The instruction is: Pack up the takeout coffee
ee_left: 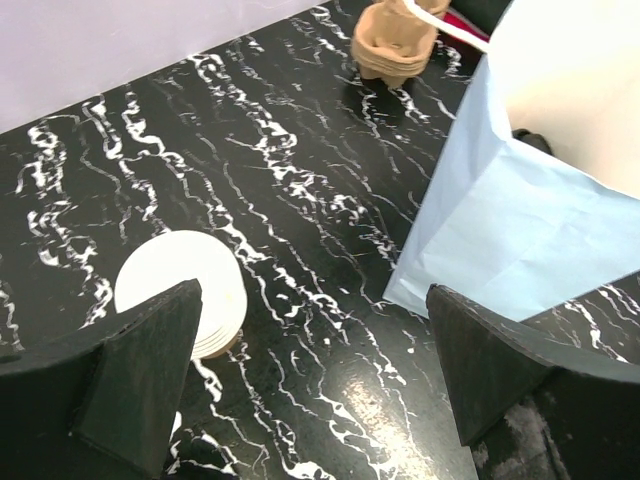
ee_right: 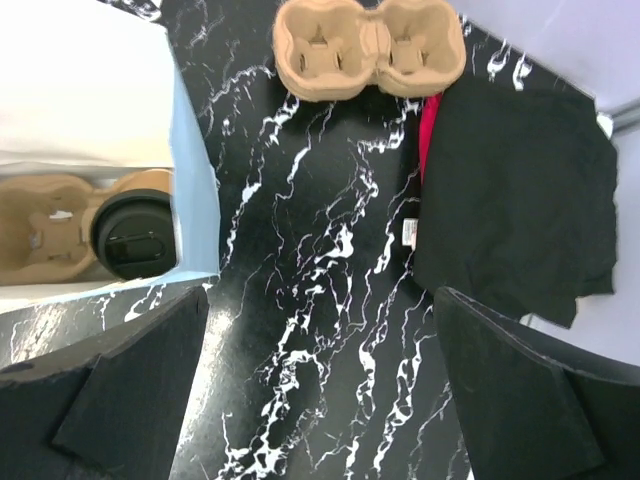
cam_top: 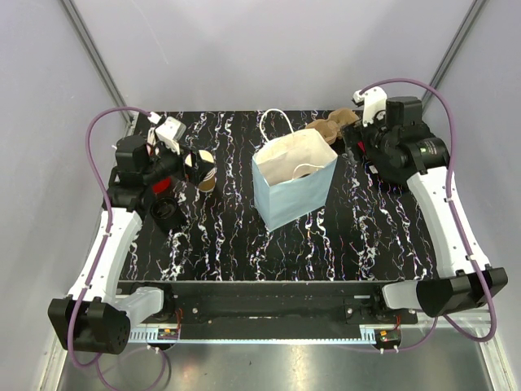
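Right wrist view: lidded coffee cup (ee_right: 135, 235) sits inside paper bag (ee_right: 197, 150), in a carrier (ee_right: 40, 235), mid-bench (cam_top: 220, 244). Left gripper (ee_left: 312, 300) at bag's 9 o'clock, right gripper (ee_right: 320, 320) at 2 o'clock, both wide open, empty. Risk: gripper clips bag wall, bag tips w/ coffee.

A black surface (cam_top: 236, 244) veined with white carried a pale blue paper bag (cam_top: 295, 189), which stood open near the middle with its white handle up. Beyond it, toward the far right corner, lay a brown moulded-pulp cup carrier (ee_right: 370, 48), just beside a crumpled black cloth (ee_right: 520, 190). Another pulp carrier (ee_right: 40, 235) sat inside the bag. On the left was a stack of nested tan cups (ee_left: 185, 290), with black lids (cam_top: 167, 212) near it
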